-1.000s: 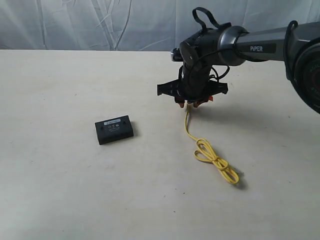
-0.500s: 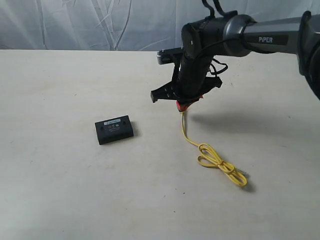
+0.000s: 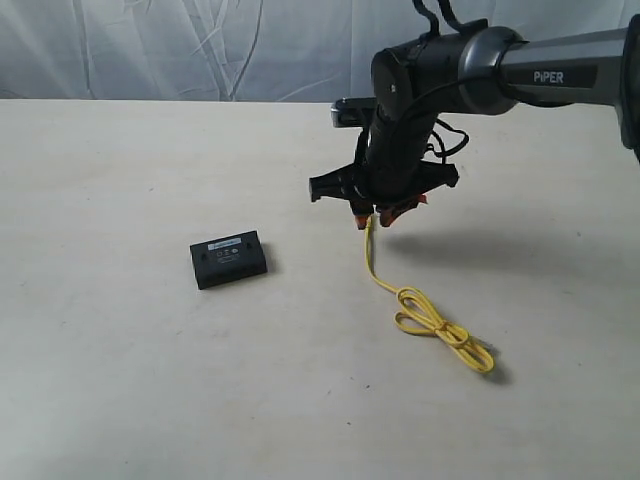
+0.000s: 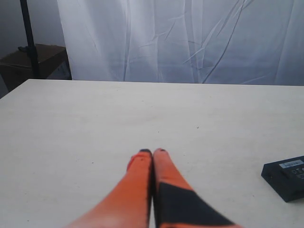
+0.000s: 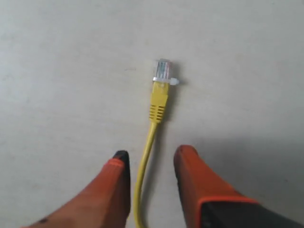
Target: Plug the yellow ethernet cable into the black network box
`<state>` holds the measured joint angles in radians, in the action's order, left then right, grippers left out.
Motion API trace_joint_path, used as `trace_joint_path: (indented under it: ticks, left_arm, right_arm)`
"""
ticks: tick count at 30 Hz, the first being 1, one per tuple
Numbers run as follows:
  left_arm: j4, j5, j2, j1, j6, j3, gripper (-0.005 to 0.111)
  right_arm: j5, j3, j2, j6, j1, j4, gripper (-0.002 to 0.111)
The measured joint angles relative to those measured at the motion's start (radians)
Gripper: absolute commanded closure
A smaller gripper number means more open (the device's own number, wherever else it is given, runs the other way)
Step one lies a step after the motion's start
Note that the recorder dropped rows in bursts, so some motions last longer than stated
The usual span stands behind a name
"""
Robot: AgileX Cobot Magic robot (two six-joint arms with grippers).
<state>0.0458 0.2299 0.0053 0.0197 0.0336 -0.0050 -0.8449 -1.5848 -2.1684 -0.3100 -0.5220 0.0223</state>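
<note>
Right claw part-open above matte cream counter, orange fingers astride thin yellow ethernet cable, not gripping it. Only right wrist view shows clear plug lying flat. Cable's loose knot toward right edge. Flat rectangular black network box mid-counter, well apart. Left claw pressed closed, empty.

Pale table before a wrinkled white curtain.

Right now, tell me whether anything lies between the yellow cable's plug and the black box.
Nothing visible does. The right pincer is open astride the yellow ethernet cable near its plug, and only bare table lies between that plug and the black network box.
</note>
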Motion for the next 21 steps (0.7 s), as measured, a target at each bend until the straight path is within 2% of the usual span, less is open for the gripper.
trace_joint_path:
  ticks: [12,14,16,21]
  left_arm:
    - [0.000,0.000,0.000,0.000,0.000,0.000,0.106]
    - [0.000,0.000,0.000,0.000,0.000,0.000,0.106]
    - [0.000,0.000,0.000,0.000,0.000,0.000,0.106]
    - [0.000,0.000,0.000,0.000,0.000,0.000,0.106]
  right_arm:
    - [0.054,0.004,-0.077,-0.069,-0.041,0.022,0.078]
    - [0.054,0.004,-0.077,-0.079,-0.041,0.029,0.090]
    - [0.049,0.004,-0.077,-0.084,-0.041,0.045,0.109]
    - [0.024,0.004,-0.075,-0.065,-0.041,0.069,0.108]
